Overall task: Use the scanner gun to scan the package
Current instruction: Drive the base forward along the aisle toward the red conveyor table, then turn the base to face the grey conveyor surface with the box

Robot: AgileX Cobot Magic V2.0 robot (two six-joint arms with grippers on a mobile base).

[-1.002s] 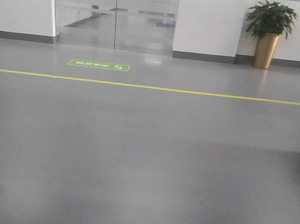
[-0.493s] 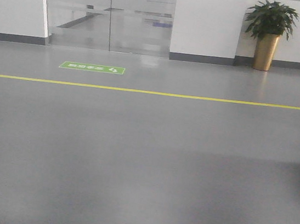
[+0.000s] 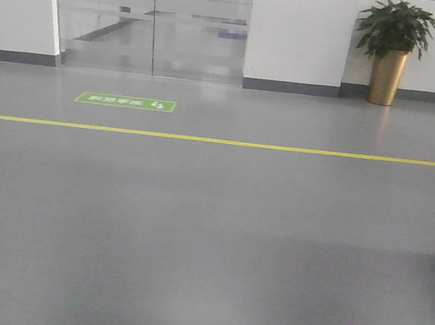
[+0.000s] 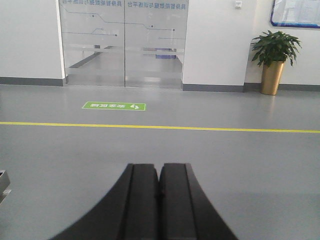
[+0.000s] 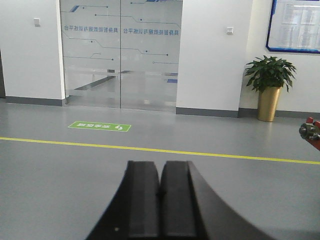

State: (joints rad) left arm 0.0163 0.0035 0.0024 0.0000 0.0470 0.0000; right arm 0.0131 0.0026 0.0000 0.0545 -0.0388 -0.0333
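The package and the scanner gun are out of view in all three views. My left gripper [image 4: 159, 166] is shut and empty, its black fingers pressed together, pointing out over bare grey floor. My right gripper [image 5: 160, 163] is also shut and empty, pointing the same way over the floor. Neither gripper shows in the front view.
A yellow floor line [image 3: 220, 140] crosses the grey floor. A green floor sign [image 3: 126, 102] lies before glass doors [image 3: 152, 18]. A potted plant in a gold pot [image 3: 391, 49] stands by the back wall. A red and black object [image 5: 312, 133] sits at the right edge.
The front view has moved forward: doors and green sign shifted left. The red object at the right edge and the grey thing at the left edge have left the frame.
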